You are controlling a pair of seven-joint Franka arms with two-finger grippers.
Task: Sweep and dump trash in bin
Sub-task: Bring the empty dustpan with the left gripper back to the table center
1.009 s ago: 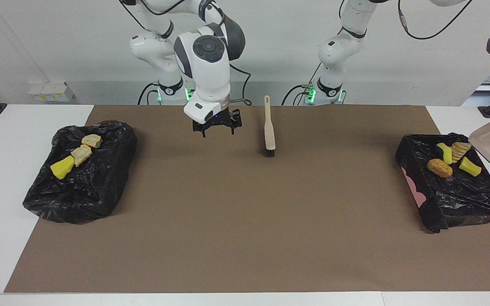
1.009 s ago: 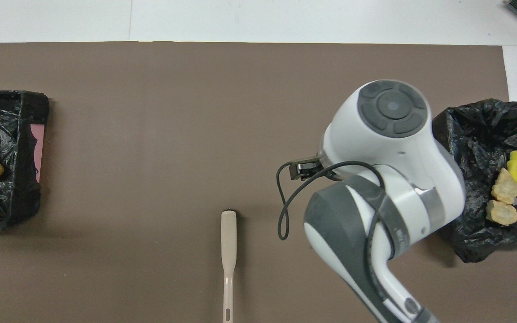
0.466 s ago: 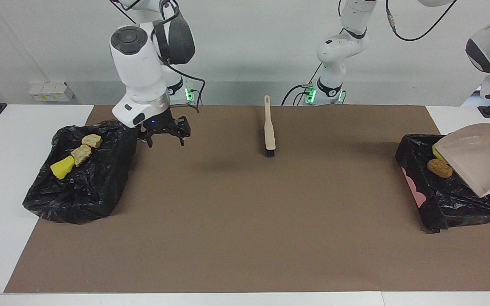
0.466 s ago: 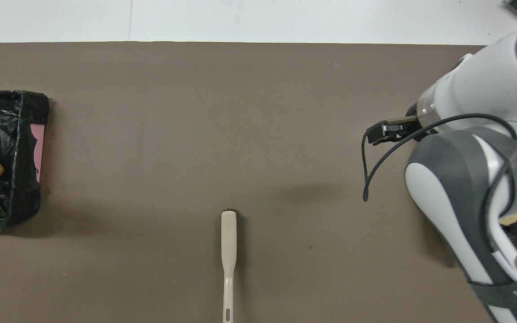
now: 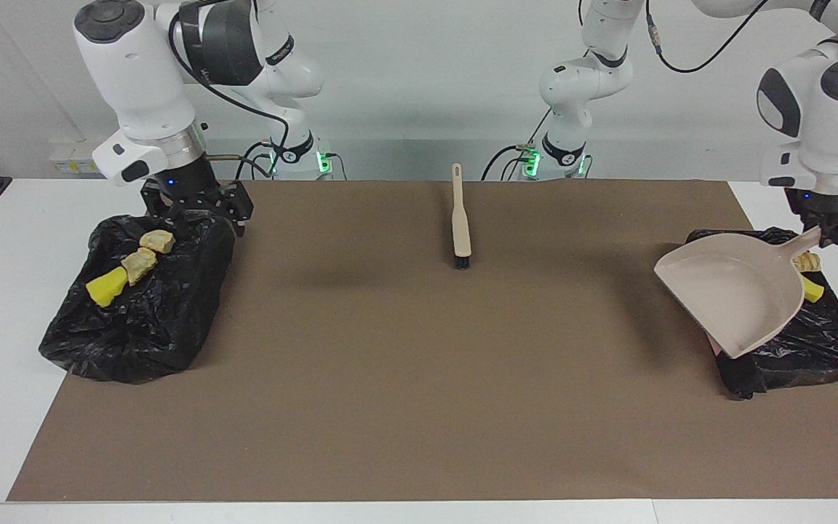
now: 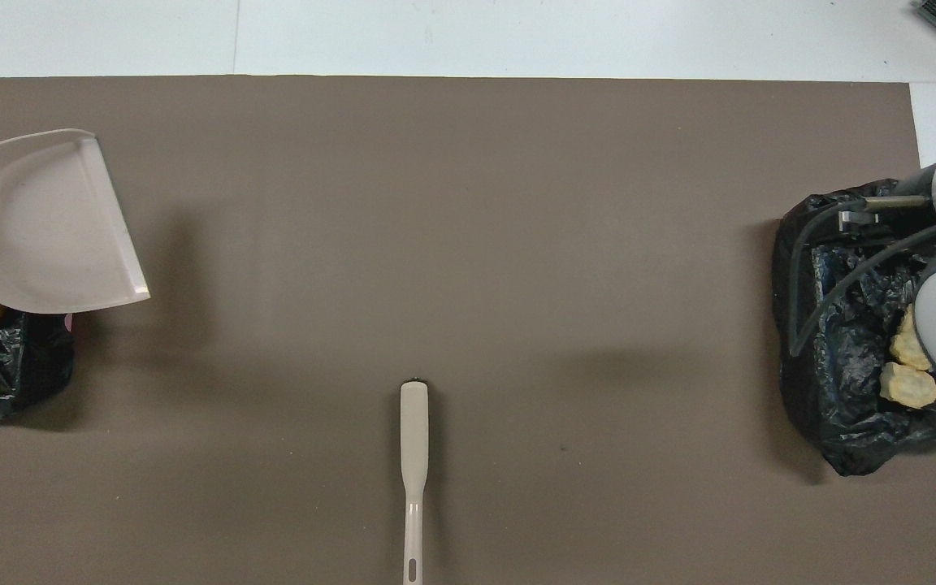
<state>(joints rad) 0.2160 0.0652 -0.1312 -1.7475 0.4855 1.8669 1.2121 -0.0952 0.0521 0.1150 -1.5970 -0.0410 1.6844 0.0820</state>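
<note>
Mat [image 5: 419, 378] carries no trash; scraps [image 5: 128, 266] lie in both black bins. Left gripper [image 5: 830, 225] clamps the dustpan [image 5: 735, 298] handle, pan empty over its bin [image 5: 812, 349]: lower it level onto the mat. Right gripper [image 5: 197, 207], fingers open, over the other bin [image 5: 135, 327]. Brush [image 5: 460, 218] lies untouched

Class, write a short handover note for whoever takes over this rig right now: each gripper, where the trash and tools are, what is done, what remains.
Left gripper: shut on the dustpan handle, held over the bin at its end.
Right gripper: over the rim of the other bin.
Trash: visible pieces lie in the two bins; none shows on the mat.
Brush: on the mat, near the robots.
Left: set the dustpan down.
</note>
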